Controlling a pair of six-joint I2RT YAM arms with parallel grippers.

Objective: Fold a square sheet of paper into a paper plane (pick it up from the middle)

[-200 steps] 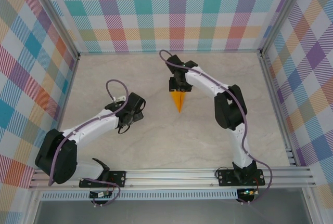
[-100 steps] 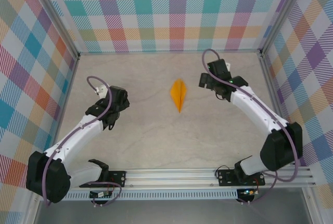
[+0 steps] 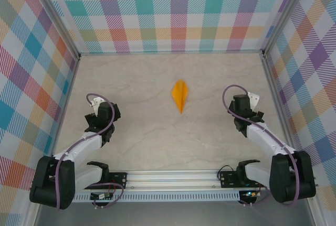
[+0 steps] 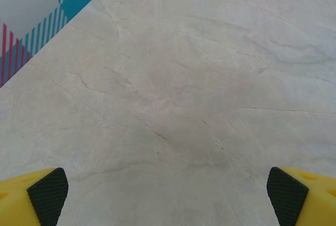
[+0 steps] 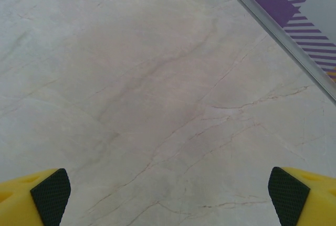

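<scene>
The square sheet of paper now lies folded as the paper plane (image 3: 180,95), a slim orange-yellow dart flat on the marble table, its tip pointing toward the near edge. Nothing touches it. My left gripper (image 3: 100,114) is drawn back at the left, far from the plane. In the left wrist view the left gripper (image 4: 168,197) is open, its yellow black-padded fingertips (image 4: 48,194) wide apart over bare table. My right gripper (image 3: 245,109) is drawn back at the right. In the right wrist view the right gripper (image 5: 170,197) is open too, with bare table between its fingertips (image 5: 289,194).
Checked walls enclose the table on three sides. A metal frame post (image 5: 278,34) runs close beside the right gripper, and the left wall's foot (image 4: 47,11) lies near the left gripper. The aluminium rail (image 3: 173,176) carrying both arm bases crosses the near edge.
The right gripper let go of the plane, opened wide and swung back to the right. The left arm folded back to the left. The plane stays where it lay.
</scene>
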